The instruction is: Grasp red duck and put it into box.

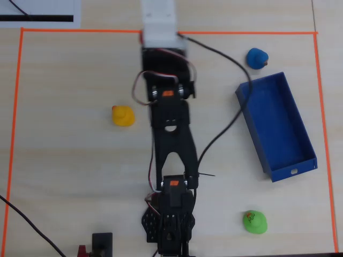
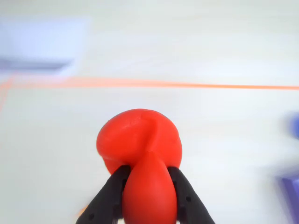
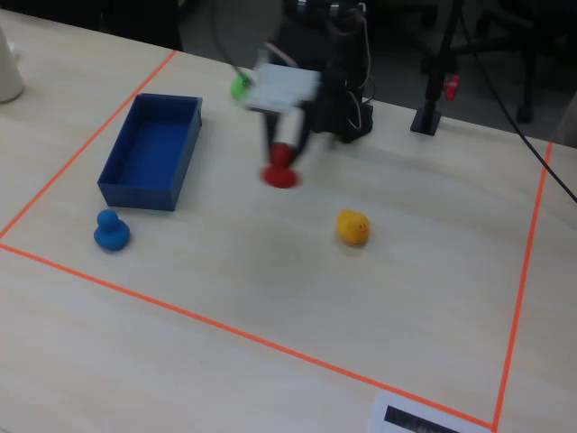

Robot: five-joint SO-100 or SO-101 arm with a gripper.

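The red duck (image 2: 140,140) sits between my gripper's (image 2: 148,171) two black fingers (image 2: 110,196), which are shut on its narrow end. In the fixed view the gripper (image 3: 281,161) holds the red duck (image 3: 281,175) well above the table, near the middle. In the overhead view the arm covers the duck, and the gripper (image 1: 172,238) is near the top edge. The dark blue box (image 1: 276,126) lies empty on the right in the overhead view and on the left in the fixed view (image 3: 153,149), well apart from the gripper.
A yellow duck (image 1: 122,115) (image 3: 352,227), a green duck (image 1: 254,221) (image 3: 240,87) and a blue duck (image 1: 257,58) (image 3: 111,231) stand on the table. Orange tape (image 1: 21,107) frames the work area. A black cable (image 1: 225,123) runs beside the arm.
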